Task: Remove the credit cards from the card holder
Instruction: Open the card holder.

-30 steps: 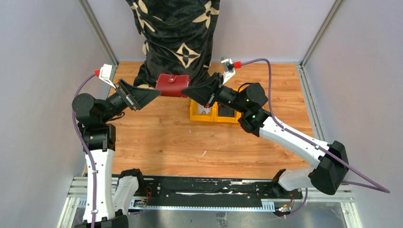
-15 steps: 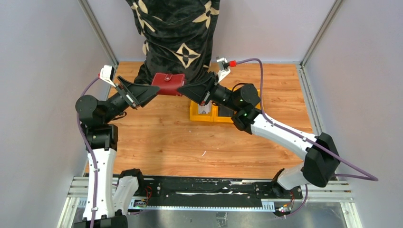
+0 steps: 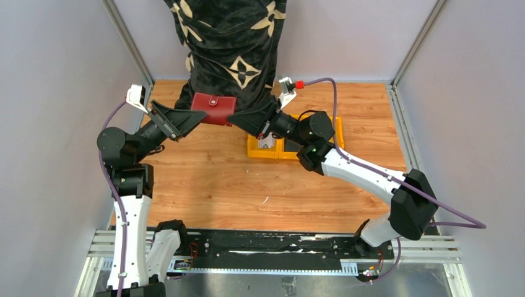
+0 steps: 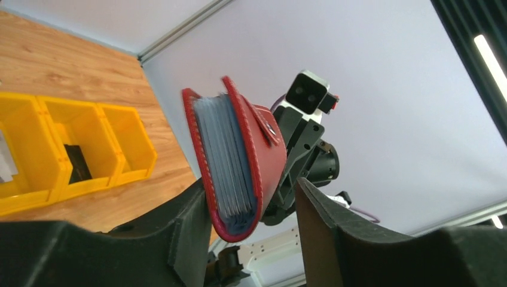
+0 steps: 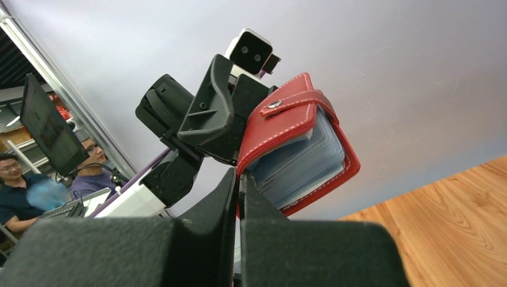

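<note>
I am watching the card holder [image 3: 213, 106] hanging in the air over the far side of the tabletop [image 3: 216, 185], just in front of a dark patterned cloth [image 3: 229, 43]. It is being carried between my two claws. The right claw [image 5: 239, 176] is clenching: its fingers are pressed nearly together on the edge of the red cover, with only a sliver of red showing between them. The left claw [image 4: 250, 184] is closing, its fingers about half open around the holder's lower end. One finger is touching the cover, while a gap is showing beside the other. The strap tab [image 5: 275, 104] is lying snapped across the cover, and the stack of grey-blue sleeves [image 4: 224, 161] is facing the left wrist camera. Whether credit cards are sitting in those sleeves I cannot tell. The yellow bin [image 3: 272, 153] is resting on the tabletop under the right arm, with a pale flat thing [image 3: 266, 142] in its left compartment (too small for me to name).
</note>
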`<state>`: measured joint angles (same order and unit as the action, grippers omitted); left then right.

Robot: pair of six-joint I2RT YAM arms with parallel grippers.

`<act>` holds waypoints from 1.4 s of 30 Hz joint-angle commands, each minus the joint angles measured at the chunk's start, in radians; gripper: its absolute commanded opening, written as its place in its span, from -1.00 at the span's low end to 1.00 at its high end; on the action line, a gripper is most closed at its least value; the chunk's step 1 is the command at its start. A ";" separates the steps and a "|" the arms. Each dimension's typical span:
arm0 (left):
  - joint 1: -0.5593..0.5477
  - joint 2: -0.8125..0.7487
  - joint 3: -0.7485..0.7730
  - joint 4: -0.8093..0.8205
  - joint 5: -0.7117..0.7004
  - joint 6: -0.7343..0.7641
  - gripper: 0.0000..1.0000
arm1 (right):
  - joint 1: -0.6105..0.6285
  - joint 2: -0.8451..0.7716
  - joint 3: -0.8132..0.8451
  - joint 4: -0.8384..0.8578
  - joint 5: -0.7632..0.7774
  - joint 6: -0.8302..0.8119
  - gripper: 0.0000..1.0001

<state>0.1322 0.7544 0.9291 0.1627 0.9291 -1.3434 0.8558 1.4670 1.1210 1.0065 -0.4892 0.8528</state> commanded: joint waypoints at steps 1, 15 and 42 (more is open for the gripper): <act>-0.009 -0.011 0.007 0.049 -0.011 0.007 -0.05 | 0.033 -0.011 0.008 0.066 -0.033 -0.001 -1.00; -0.009 -0.016 0.106 -0.253 -0.021 0.440 -0.96 | -0.073 -0.124 -0.016 -0.296 -0.116 -0.103 0.42; -0.009 -0.027 0.206 -0.603 0.155 0.829 -0.91 | -0.055 0.077 0.193 -0.381 -0.446 -0.080 -0.60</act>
<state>0.1276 0.7307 1.0870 -0.3977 1.0771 -0.5720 0.7856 1.5326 1.3041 0.5461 -0.8761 0.7158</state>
